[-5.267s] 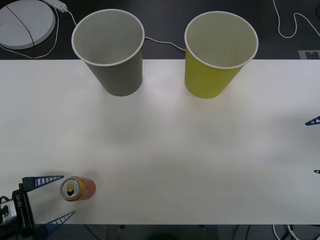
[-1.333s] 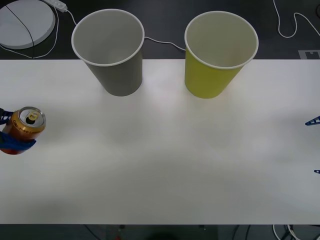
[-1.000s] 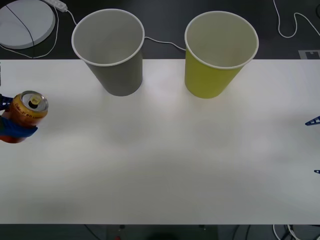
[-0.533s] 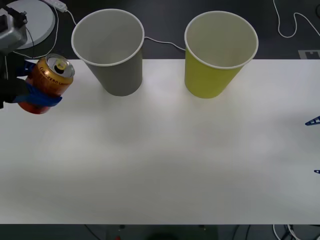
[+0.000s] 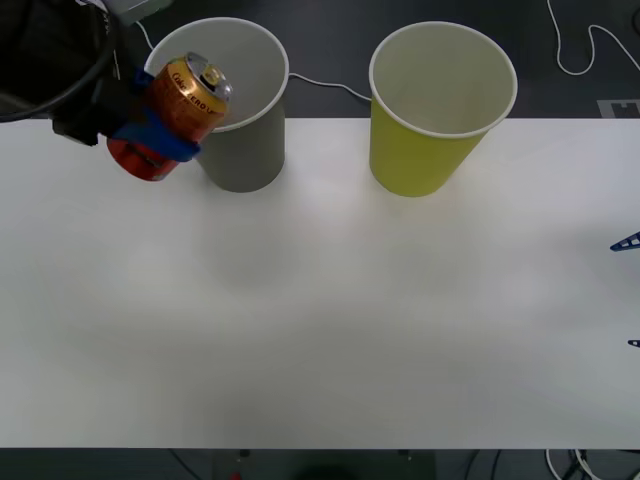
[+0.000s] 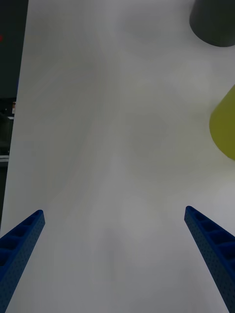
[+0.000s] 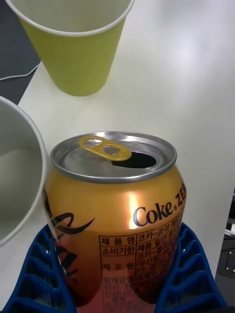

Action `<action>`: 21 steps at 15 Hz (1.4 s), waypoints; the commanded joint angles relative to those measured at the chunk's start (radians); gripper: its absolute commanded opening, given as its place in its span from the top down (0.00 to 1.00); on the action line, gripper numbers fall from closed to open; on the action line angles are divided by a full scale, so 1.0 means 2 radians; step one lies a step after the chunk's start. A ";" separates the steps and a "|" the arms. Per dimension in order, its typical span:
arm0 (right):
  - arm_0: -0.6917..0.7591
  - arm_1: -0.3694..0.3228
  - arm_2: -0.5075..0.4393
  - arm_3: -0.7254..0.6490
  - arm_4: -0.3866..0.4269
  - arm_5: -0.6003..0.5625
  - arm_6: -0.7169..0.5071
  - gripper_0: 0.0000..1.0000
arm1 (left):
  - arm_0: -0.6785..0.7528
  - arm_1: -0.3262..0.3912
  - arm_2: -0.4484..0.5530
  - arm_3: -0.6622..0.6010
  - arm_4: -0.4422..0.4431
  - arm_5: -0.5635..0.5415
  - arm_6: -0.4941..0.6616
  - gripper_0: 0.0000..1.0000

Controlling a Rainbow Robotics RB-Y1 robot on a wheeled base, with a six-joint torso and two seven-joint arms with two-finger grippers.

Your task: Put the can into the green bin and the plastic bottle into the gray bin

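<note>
The can (image 5: 172, 108), gold above and red below, hangs tilted in the air with my left gripper (image 5: 160, 122) shut on it, right beside the left rim of the gray bin (image 5: 235, 150). The green bin (image 5: 430, 150) stands to the right of the gray one. In the left wrist view the can (image 7: 112, 215) sits between the blue fingers (image 7: 44, 274), with the gray bin's rim (image 7: 36, 195) close by and the green bin (image 7: 73, 54) farther off. My right gripper (image 5: 630, 292) stays open at the table's right edge. The plastic bottle is out of view.
The white table (image 5: 320, 330) stretches wide in front of both bins. Cables lie on the dark floor behind the table (image 5: 590, 50). In the right wrist view the open fingers (image 6: 19, 244) hover over bare tabletop, with the gray bin (image 6: 215, 22) and green bin (image 6: 224, 129) at the side.
My left gripper took hold of the can near the front left, lifted it, and carried it back and rightward up to the gray bin's rim. The right arm has not moved.
</note>
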 commanded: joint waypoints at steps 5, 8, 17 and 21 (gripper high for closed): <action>0.000 0.000 0.000 0.000 0.000 0.000 0.000 0.00 | -0.255 -0.071 -0.224 0.196 -0.002 0.051 0.013 1.00; 0.000 0.000 0.000 0.000 0.000 0.000 0.000 0.00 | -0.323 -0.137 -0.258 0.291 -0.008 0.061 0.003 1.00; 0.000 0.000 0.000 0.000 0.000 0.000 0.000 0.00 | -0.461 -0.336 -0.301 0.566 -0.096 0.136 0.004 1.00; 0.000 0.000 0.000 0.000 0.000 0.000 0.000 0.00 | -0.488 -0.387 -0.310 0.627 -0.097 0.172 0.014 1.00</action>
